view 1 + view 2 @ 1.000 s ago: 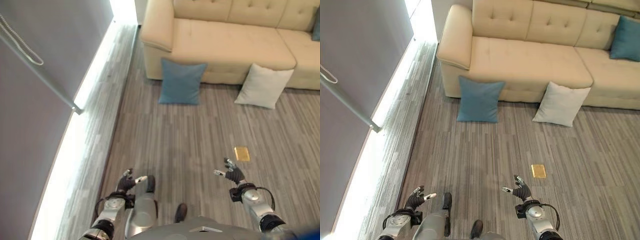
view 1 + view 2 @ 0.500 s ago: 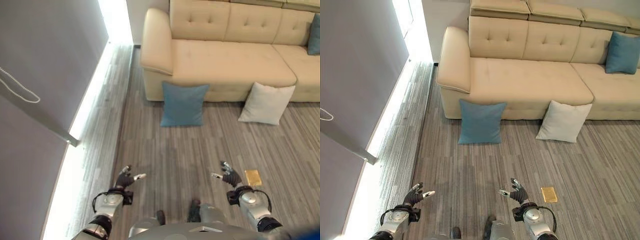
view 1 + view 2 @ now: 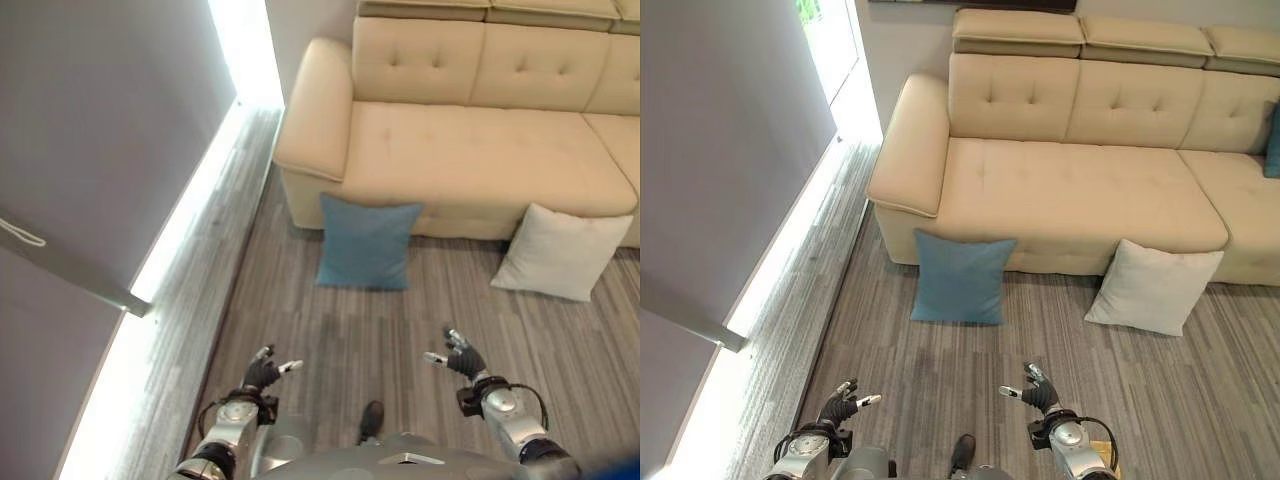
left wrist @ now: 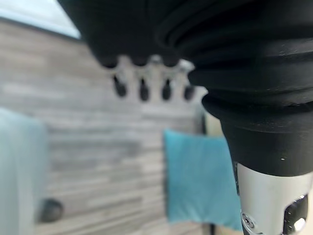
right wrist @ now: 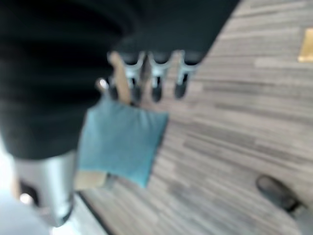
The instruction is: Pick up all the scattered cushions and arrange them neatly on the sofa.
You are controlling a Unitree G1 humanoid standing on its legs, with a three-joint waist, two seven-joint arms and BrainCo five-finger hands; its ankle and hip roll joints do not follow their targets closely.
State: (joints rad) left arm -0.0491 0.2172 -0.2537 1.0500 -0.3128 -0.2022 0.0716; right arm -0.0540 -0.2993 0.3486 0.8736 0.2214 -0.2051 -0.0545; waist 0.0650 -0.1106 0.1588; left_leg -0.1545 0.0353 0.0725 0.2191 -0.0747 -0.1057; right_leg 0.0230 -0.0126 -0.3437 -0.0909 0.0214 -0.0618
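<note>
Silver fingers with dark tips fan out loosely from my left hand (image 3: 262, 371), which hovers low over the floor and holds nothing. My right hand (image 3: 464, 358) hangs at about the same height on the other side, its fingers likewise spread and relaxed, nothing in its grasp. Both hands are well apart from each other and from every cushion.

Grey striped floor (image 3: 380, 320) lies between my hands and the sofa. Beyond them, a blue cushion (image 3: 365, 243) stands on the floor, leaning upright against the front of the beige sofa (image 3: 1070, 190) near its armrest (image 3: 908, 145) on my left. My left wrist view shows this blue cushion (image 4: 198, 183) past my straight fingertips (image 4: 142, 90), and my right wrist view shows it (image 5: 120, 142) past the fingers of that hand as well.

Further to my right, a white cushion (image 3: 1152, 286) also rests on the floor, tilted back against the sofa's front. At the far right edge, a second blue cushion (image 3: 1274, 140) sits up on the sofa seat. A small yellow piece (image 5: 307, 45) lies flat on the floor near my right hand. Along my left runs a grey wall with a bright strip of light (image 3: 190, 225) at its foot.
</note>
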